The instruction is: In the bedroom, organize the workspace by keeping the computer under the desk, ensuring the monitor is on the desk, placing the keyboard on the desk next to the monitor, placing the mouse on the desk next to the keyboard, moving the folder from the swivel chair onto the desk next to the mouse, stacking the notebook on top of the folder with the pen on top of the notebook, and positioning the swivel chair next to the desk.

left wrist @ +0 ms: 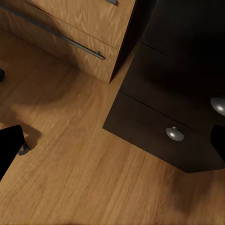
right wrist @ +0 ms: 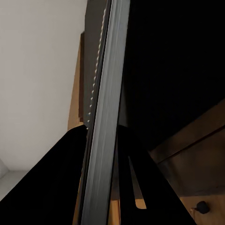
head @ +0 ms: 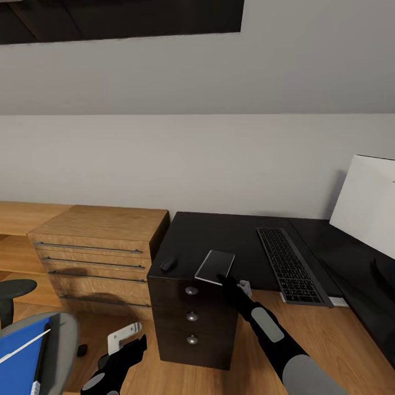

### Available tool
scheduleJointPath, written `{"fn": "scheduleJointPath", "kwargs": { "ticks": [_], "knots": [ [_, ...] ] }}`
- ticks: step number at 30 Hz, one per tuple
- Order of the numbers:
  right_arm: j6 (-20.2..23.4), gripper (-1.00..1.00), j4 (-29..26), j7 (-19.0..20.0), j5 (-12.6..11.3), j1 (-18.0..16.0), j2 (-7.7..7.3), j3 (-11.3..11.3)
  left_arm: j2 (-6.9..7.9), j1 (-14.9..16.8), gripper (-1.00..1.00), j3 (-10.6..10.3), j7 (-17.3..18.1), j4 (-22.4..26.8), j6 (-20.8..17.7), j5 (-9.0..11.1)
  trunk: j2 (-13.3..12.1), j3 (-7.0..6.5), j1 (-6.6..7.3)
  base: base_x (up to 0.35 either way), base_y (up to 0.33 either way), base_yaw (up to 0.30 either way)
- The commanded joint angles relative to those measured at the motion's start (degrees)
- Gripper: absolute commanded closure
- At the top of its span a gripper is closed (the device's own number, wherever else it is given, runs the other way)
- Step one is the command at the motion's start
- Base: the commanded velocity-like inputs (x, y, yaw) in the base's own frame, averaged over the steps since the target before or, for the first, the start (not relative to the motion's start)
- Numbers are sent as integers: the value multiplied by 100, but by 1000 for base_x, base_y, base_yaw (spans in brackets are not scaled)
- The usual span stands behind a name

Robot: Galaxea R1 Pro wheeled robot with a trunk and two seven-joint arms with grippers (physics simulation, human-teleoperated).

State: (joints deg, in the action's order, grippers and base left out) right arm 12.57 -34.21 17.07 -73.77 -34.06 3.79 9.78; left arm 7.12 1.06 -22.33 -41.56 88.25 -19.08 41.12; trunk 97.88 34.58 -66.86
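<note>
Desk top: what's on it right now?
On the desk: mouse, keyboard, monitor. The right gripper holds the notebook tilted over the front edge. The surface behind the monitor is hidden.

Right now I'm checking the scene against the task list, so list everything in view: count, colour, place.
desk: one, glossy black, centre, with three silver-knobbed drawers.
notebook: one, grey, tilted over the desk's front edge, between the right gripper's fingers.
mouse: one, black, desk's left part.
keyboard: one, black, on desk.
monitor: one, white back, desk's right.
folder: one, blue, on swivel chair.
dresser: one, light wood, left.
left gripper: open, low.
right gripper: holding notebook.
</note>
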Motion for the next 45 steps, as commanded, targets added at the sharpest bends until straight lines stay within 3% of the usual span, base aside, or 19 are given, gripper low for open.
{"fn": "scheduleJointPath", "kwargs": {
  "ticks": [1,4,21,36,45],
  "knots": [
    [17,100,2,7,-50,-4,-1,6,4,5,-100,-14,-43,8,-15,28,3,6,0,6,0,0],
    [17,100,2,7,-50,-4,-1,6,2,6,-100,-20,-40,8,-15,28,3,6,0,3,0,0],
    [17,100,2,7,-50,-4,-1,6,2,6,-100,-18,-50,8,-9,35,685,311,-373,0,0,0],
    [17,100,2,7,-50,-4,-10,6,9,6,-100,-8,-54,-1,-16,70,685,311,-373,0,0,0],
    [17,100,2,7,-50,-4,-10,6,9,5,-100,-8,-54,-1,-17,72,324,149,-175,0,0,0]
  ]
}}
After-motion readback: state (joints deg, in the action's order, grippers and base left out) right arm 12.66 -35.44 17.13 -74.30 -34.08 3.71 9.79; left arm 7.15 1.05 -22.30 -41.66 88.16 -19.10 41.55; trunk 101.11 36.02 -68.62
